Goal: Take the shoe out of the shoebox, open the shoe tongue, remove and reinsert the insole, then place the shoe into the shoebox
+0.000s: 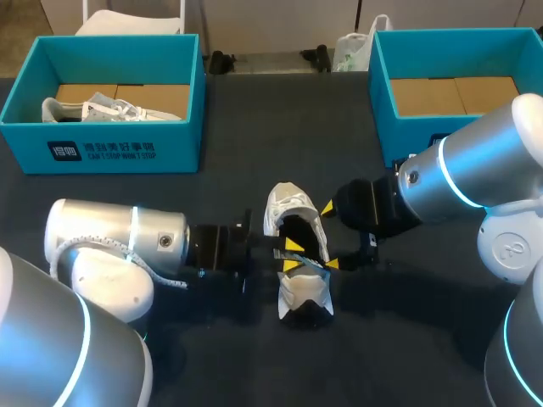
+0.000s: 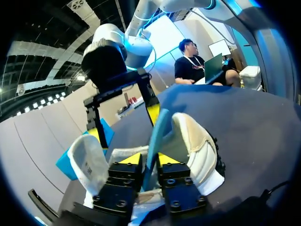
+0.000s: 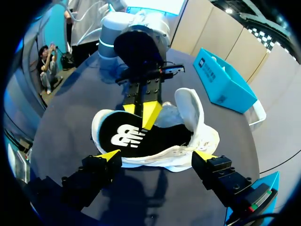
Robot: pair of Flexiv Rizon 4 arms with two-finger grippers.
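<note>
A teal cardboard shoebox (image 1: 127,144) sits far left on the dark table (image 1: 407,339). At mid-table, the left gripper (image 1: 292,255) pinches the thin, black-topped insole (image 3: 136,136) of a white fabric shoe (image 1: 284,203). The right gripper (image 1: 329,236), fingers spread wide along the shoe's right flank, holds nothing.

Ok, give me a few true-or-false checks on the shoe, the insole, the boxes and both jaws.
1. The shoe lies on the table, outside both boxes. True.
2. The left jaws are shut on the insole. True.
3. The right shoebox holds a shoe. False: no shoe shows in it; the other shoe is in the left shoebox.
4. The right jaws are shut. False: they stand open beside the shoe.
</note>
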